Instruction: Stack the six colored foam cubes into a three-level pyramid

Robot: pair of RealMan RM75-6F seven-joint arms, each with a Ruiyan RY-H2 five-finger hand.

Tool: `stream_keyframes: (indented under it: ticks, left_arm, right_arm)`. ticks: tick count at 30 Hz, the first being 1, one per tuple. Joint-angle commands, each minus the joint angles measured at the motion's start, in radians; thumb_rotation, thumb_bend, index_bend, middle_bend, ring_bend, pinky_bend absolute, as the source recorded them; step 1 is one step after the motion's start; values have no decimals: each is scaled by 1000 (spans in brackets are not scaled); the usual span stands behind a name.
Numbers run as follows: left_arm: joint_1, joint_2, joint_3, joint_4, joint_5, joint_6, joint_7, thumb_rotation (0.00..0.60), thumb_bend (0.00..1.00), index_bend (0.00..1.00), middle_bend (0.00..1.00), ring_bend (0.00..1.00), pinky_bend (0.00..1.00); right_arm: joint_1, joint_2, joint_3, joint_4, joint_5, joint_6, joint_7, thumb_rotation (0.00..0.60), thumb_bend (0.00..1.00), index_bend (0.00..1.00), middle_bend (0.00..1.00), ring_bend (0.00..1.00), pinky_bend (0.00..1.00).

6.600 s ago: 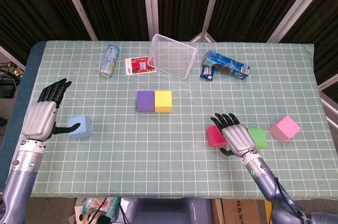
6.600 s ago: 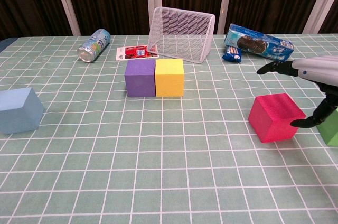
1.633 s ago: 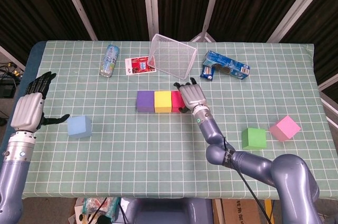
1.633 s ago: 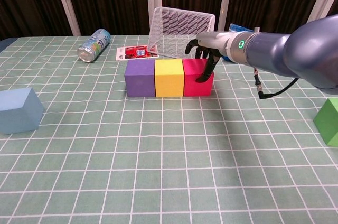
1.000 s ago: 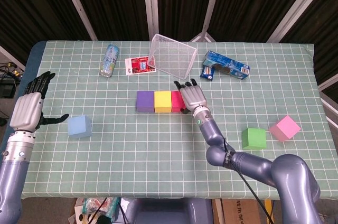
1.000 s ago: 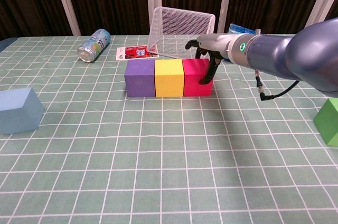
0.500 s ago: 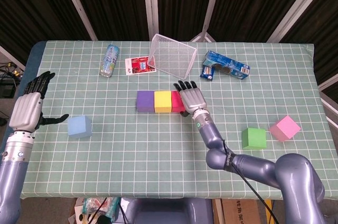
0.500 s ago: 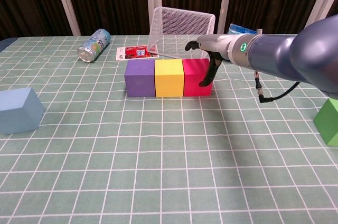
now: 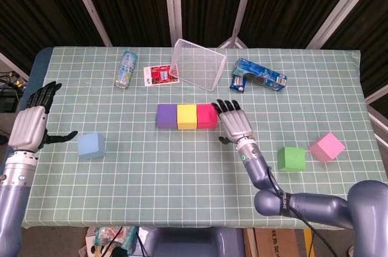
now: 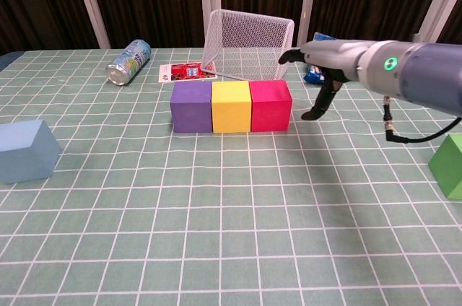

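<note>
The bottom row of purple cube [image 9: 166, 116], yellow cube [image 9: 187, 116] and red cube [image 9: 207, 116] stood complete, while the empty, spread right hand [image 9: 235, 122] hovered just right of the red cube and the equally empty left hand [image 9: 29, 126] waited far left; three cubes looked unstacked.

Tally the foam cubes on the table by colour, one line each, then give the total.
purple cube: 1
yellow cube: 1
red cube: 1
blue cube: 1
green cube: 1
pink cube: 1
Total: 6
</note>
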Motion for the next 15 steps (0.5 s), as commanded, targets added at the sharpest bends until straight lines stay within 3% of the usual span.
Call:
stream_keyframes:
  ticks: [1,9,15]
  left_arm:
    - [4,1,0,-5,12,11,-1,600,44,0,0,0,16]
    - [18,-7,9,-1,43,33,-5,600,44,0,0,0,16]
    - [21,-19,15,14,60,32,-18,600,44,0,0,0,16]
  right_arm:
    - [-79,88,-33,-101,-94,82,46,600,263,0,0,0,0]
    - [-225,271,-94,-231,-289,172,167,600,264,0,0,0,0]
    - [-343,369,-151,-256,-408,238,265,600,264,0,0,0,0]
